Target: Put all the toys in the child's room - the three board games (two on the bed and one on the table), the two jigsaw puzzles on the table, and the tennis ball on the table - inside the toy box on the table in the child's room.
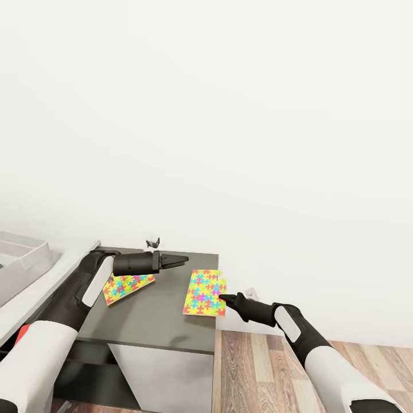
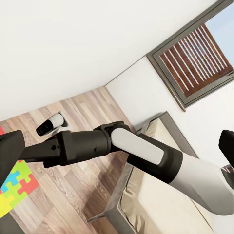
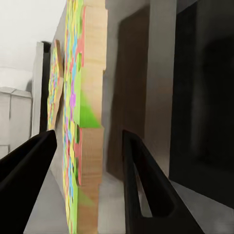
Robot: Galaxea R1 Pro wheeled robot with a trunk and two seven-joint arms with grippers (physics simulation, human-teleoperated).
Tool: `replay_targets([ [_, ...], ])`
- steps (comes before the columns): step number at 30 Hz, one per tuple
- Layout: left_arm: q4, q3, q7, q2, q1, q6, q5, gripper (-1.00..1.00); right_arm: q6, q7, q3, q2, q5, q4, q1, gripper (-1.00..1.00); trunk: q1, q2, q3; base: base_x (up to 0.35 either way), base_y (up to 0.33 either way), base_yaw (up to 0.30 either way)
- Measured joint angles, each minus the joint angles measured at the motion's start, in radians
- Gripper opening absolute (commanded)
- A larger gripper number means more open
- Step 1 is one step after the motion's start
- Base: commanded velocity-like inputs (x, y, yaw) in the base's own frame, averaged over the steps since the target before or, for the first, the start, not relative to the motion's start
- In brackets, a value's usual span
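Two jigsaw puzzles are at the dark grey cabinet top (image 1: 155, 321): one (image 1: 127, 286) lies flat at the left, the other (image 1: 205, 293) is held up above it at the right by the cabinet's edge. My right gripper (image 1: 225, 297) is closed on the right puzzle's outer edge. The right wrist view shows its fingers (image 3: 141, 180) on either side of that puzzle's wooden edge (image 3: 90, 146), holding it up off the cabinet. My left gripper (image 1: 179, 261) hovers above the cabinet between the puzzles, open, its fingertips (image 2: 9, 151) at the frame's sides with nothing between them. The light grey toy box (image 1: 23, 258) stands on the pale table (image 1: 63, 269) at far left.
A small black-and-white object (image 1: 152, 242) sits at the cabinet's back edge by the white wall. Wood plank floor (image 1: 258, 367) lies right of the cabinet, with a small black-and-white cylinder (image 2: 51, 123) on it. The bed (image 2: 161, 204) and a window (image 2: 195, 53) appear beyond my right arm.
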Motion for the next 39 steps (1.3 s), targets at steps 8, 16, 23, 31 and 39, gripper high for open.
replay_targets([
  [8, 0.000, 0.000, 0.000, 0.000, 0.000, 0.000, 0.000, 1.00, 0.000, 0.002, 0.000, 0.000, -0.001, 0.000, 0.000, -1.00, -0.019, 0.035, 0.016, 0.000, 0.000, 0.000],
  [16, 0.000, 0.000, 0.001, 0.000, 0.000, 0.000, -0.002, 1.00, -0.005, 0.003, 0.000, -0.001, -0.001, -0.001, 0.000, -1.00, -0.050, 0.091, 0.041, 0.000, 0.000, 0.000],
  [23, 0.000, 0.000, 0.002, -0.001, 0.000, 0.000, -0.002, 1.00, -0.026, 0.003, -0.001, 0.000, -0.001, -0.001, 0.001, -1.00, -0.077, 0.140, 0.063, 0.000, 0.000, 0.000],
  [31, 0.004, 0.009, 0.002, 0.000, 0.000, 0.000, 0.009, 1.00, -0.028, 0.003, -0.008, -0.001, -0.001, -0.002, 0.005, -1.00, -0.107, 0.196, 0.088, 0.000, 0.000, 0.000],
  [39, 0.005, 0.006, 0.001, -0.001, 0.000, 0.000, 0.011, 1.00, -0.028, 0.003, -0.009, 0.000, -0.002, -0.001, 0.006, -1.00, -0.138, 0.252, 0.113, 0.000, 0.000, 0.000],
])
